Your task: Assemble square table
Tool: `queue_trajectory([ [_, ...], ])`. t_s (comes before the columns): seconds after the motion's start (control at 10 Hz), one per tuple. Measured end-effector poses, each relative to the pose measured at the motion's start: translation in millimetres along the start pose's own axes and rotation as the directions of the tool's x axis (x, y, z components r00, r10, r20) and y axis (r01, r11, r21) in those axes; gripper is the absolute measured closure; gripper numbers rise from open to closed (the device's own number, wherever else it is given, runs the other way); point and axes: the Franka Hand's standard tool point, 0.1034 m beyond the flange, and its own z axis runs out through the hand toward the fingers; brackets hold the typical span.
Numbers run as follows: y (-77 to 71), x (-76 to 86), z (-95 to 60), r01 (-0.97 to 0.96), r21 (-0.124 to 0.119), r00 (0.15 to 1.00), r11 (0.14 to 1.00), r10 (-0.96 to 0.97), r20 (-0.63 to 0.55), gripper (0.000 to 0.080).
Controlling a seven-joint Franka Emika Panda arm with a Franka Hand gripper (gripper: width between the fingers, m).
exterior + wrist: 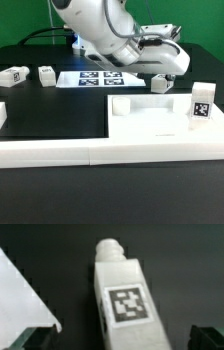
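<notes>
The square table's white slab [145,116] lies flat at the exterior view's right, with one tagged white leg [201,104] standing upright on its right corner. My gripper [166,72] hangs just above another white leg [162,86] lying on the black table behind the slab. In the wrist view this tagged leg [125,297] lies lengthwise between my dark fingers [36,339], which stand wide apart and clear of it on both sides. The gripper [122,340] is open and empty. A white edge [18,294] beside the leg may be the marker board.
Two more tagged white legs [15,76] [47,75] lie at the exterior view's back left. The marker board [98,77] lies behind, under the arm. Long white border bars [100,152] run along the front, with one end at the left [3,115].
</notes>
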Motion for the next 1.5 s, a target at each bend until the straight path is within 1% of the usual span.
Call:
queue_trajectory([
  [0.2,3.6,2.6,7.6,-0.015,-0.011,1.0,1.0,0.015,0.014,0.015],
  [0.3,1.1,3.0,8.3,-0.022,-0.016,1.0,1.0,0.023,0.014,0.015],
  [0.5,1.2,3.9,7.2,-0.023,-0.014,1.0,1.0,0.023,0.011,0.015],
  [0.6,1.4,4.2,6.9,-0.024,-0.013,1.0,1.0,0.024,0.011,0.0178],
  [0.7,1.5,4.3,6.7,-0.024,-0.012,1.0,1.0,0.024,0.01,0.0178],
  [0.8,1.7,4.5,6.4,-0.025,-0.012,1.0,1.0,0.025,0.01,0.0357],
  [0.9,1.9,4.7,6.1,-0.026,-0.011,1.0,1.0,0.026,0.01,0.0514],
  [1.5,2.8,5.8,4.4,-0.028,-0.007,1.0,1.0,0.029,0.008,0.0511],
])
